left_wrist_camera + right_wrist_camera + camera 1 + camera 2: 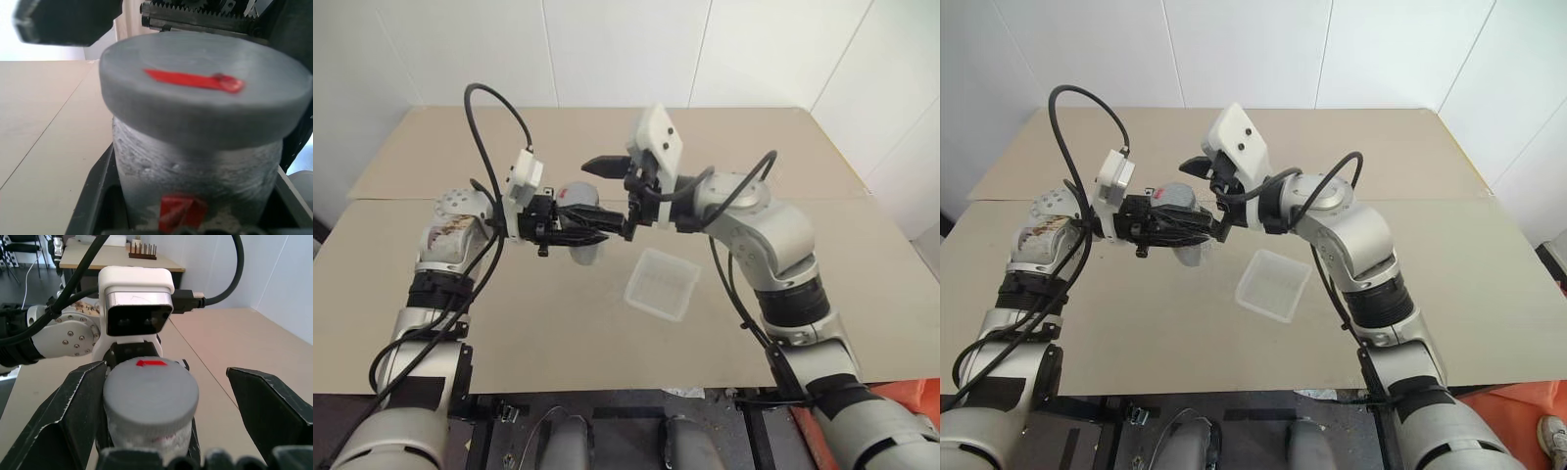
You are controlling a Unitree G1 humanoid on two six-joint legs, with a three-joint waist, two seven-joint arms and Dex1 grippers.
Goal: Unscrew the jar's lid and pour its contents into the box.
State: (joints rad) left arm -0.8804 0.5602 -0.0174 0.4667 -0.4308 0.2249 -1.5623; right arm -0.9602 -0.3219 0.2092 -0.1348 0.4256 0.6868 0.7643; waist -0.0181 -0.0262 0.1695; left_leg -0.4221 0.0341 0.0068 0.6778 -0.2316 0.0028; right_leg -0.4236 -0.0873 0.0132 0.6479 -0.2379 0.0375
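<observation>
Now we see the left gripper clamped tight around the jar, holding it roughly upright above the table, lid on and facing up. The right gripper's fingers gape wide either side of the lid, one just beside its rim. Below them the box sits on the table.

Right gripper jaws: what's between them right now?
The lid, still on the jar that the left gripper holds. In the right wrist view the right gripper stands open, jaws either side of the lid, a clear gap on one side.
</observation>
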